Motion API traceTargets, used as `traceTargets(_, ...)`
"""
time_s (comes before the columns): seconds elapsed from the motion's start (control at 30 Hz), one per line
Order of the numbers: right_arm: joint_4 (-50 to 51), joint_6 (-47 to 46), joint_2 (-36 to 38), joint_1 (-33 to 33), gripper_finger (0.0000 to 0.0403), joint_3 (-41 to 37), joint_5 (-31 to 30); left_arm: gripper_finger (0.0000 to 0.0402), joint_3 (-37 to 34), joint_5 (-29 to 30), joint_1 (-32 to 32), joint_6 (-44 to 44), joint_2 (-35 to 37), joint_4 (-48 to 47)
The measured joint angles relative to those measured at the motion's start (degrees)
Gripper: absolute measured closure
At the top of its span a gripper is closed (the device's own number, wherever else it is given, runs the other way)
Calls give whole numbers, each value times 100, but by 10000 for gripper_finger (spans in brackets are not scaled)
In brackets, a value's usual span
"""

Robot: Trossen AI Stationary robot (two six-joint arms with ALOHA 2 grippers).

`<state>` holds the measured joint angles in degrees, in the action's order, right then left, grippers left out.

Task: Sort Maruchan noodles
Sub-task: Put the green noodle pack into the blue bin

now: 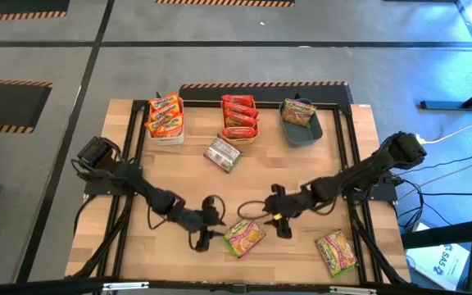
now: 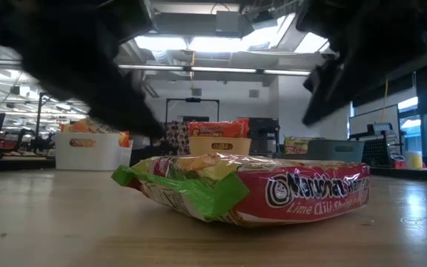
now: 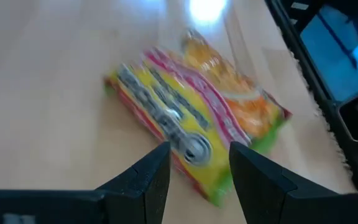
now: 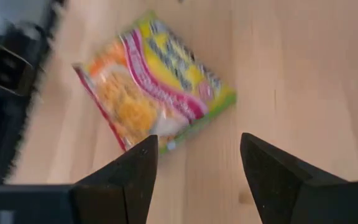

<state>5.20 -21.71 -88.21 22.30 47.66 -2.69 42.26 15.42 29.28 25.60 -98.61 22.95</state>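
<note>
My left fingers [image 1: 209, 232] and right fingers [image 1: 280, 221] hang open, empty, flanking a green-yellow packet [image 1: 244, 238] on the counter [image 1: 301, 176]. Next, I judge, one closes on it for the grey-blue bin [image 1: 301, 131].

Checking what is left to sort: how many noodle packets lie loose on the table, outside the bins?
3: a silvery packet below the orange bin, a green-yellow packet between the two tools, and another green-yellow packet near the front right corner. None seems hidden.
</note>
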Motion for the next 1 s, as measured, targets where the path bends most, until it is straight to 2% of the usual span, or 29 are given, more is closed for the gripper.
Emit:
traceTargets(0.17, -37, -379, -421, 225, 191, 0, -396, 243, 0, 242, 470, 1173, -424, 171)
traceTargets(0.3, -95, -690, -655, 224, 191, 0, -532, 243, 88, 82, 728, 2013, -752, 244)
traceTargets(0.53, -542, -681, -1104, 221, 191, 0, -364, 243, 979, 86, 863, 1932, -1628, 435)
traceTargets(0.63, -708, -805, -1195, 259, 191, 22, -168, 243, 1262, 303, 785, 1927, -1766, 202)
traceTargets(0.83, -625, -1113, -1190, 555, 191, 17, 238, 244, 1315, 702, 476, 2264, -1590, -673)
traceTargets(1.0, -745, -1540, -1190, 830, 191, 11, 367, 244, 1306, 1458, 157, 2370, -1325, -1638)
